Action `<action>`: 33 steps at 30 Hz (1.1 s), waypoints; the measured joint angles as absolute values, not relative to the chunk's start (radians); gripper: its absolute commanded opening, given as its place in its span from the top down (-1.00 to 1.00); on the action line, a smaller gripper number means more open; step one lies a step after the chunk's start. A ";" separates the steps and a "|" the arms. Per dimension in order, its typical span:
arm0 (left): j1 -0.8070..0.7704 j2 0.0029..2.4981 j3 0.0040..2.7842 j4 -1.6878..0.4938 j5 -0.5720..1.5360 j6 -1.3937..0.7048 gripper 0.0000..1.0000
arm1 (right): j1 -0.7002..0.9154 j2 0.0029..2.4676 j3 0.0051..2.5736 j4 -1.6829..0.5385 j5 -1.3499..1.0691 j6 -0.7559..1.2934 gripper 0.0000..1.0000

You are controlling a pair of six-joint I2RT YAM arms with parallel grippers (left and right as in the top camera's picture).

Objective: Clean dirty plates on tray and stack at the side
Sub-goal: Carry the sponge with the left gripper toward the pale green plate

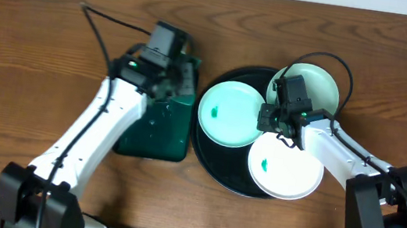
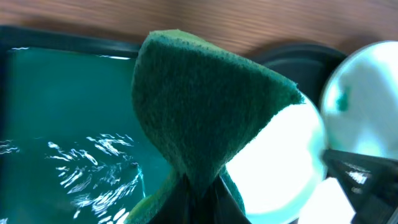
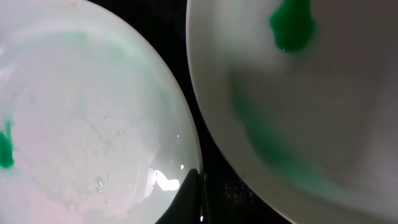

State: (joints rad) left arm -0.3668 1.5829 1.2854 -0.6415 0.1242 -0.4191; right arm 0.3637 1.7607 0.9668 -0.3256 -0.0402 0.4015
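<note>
Sponge [image 2: 205,106] clamped in left end effector [image 2: 200,199] over green tray [image 1: 153,135], likely for wetting; right end effector [image 1: 278,117] closed on rim of a dirty plate [image 1: 231,114].

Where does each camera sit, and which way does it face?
Overhead: above the table, looking straight down; both arms show.
Left wrist: on the left arm, facing the sponge pinched in the left gripper over the green tray.
Right wrist: on the right arm, looking down at two plates; the shut right gripper shows.
Shared: all see plates and the black tray.
</note>
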 measured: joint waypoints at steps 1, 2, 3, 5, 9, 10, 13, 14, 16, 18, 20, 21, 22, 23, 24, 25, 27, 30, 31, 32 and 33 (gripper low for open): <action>-0.385 1.590 1.285 -0.627 0.126 -0.430 0.85 | 0.364 1.761 0.967 -0.326 -0.041 0.402 0.97; -0.402 1.600 1.285 -0.615 0.127 -0.440 0.86 | 0.364 1.761 0.967 -0.326 -0.040 0.402 0.97; -0.418 1.612 1.285 -0.602 0.128 -0.450 0.87 | 0.364 1.761 0.967 -0.326 -0.041 0.402 0.97; -0.451 1.648 1.285 -0.577 0.129 -0.465 0.86 | 0.364 1.761 0.967 -0.326 -0.040 0.402 0.97; -0.491 1.731 1.285 -0.559 0.130 -0.479 0.86 | 0.364 1.761 0.967 -0.326 -0.040 0.402 0.97; -0.497 1.755 1.285 -0.559 0.131 -0.484 0.86 | 0.364 1.761 0.967 -0.326 -0.041 0.402 0.97; -0.500 1.797 1.285 -0.557 0.132 -0.505 0.85 | 0.364 1.761 0.967 -0.326 -0.040 0.401 0.98; -0.500 1.808 1.285 -0.556 0.132 -0.509 0.86 | 0.364 1.761 0.967 -0.326 -0.040 0.401 0.97; -0.500 1.824 1.285 -0.556 0.132 -0.518 0.86 | 0.364 1.761 0.967 -0.326 -0.040 0.402 0.97; -0.500 1.833 1.285 -0.556 0.132 -0.524 0.86 | 0.364 1.761 0.967 -0.326 -0.040 0.402 0.97; -0.500 1.838 1.285 -0.553 0.132 -0.525 0.86 | 0.364 1.761 0.967 -0.326 -0.040 0.402 0.97; -0.500 1.841 1.285 -0.550 0.132 -0.525 0.85 | 0.364 1.761 0.967 -0.326 -0.040 0.402 0.97; -0.500 1.843 1.285 -0.547 0.132 -0.527 0.85 | 0.364 1.761 0.967 -0.326 -0.040 0.402 0.97; -0.500 1.846 1.285 -0.544 0.132 -0.527 0.86 | 0.364 1.761 0.967 -0.326 -0.040 0.402 0.97; -0.500 1.848 1.285 -0.541 0.132 -0.528 0.86 | 0.364 1.761 0.967 -0.326 -0.040 0.402 0.97; -0.501 1.851 1.285 -0.537 0.132 -0.528 0.85 | 0.364 1.761 0.967 -0.326 -0.040 0.402 0.98; -0.504 1.857 1.285 -0.526 0.132 -0.529 0.85 | 0.364 1.761 0.967 -0.326 -0.040 0.402 0.97; -0.519 1.864 1.285 -0.504 0.132 -0.540 0.86 | 0.364 1.761 0.967 -0.326 -0.040 0.402 0.97; -0.523 1.864 1.285 -0.498 0.131 -0.548 0.86 | 0.364 1.761 0.967 -0.326 -0.040 0.402 0.97; -0.528 1.864 1.285 -0.495 0.129 -0.553 0.86 | 0.364 1.761 0.967 -0.326 -0.040 0.402 0.97; -0.532 1.864 1.285 -0.494 0.127 -0.557 0.86 | 0.364 1.761 0.967 -0.326 -0.040 0.402 0.97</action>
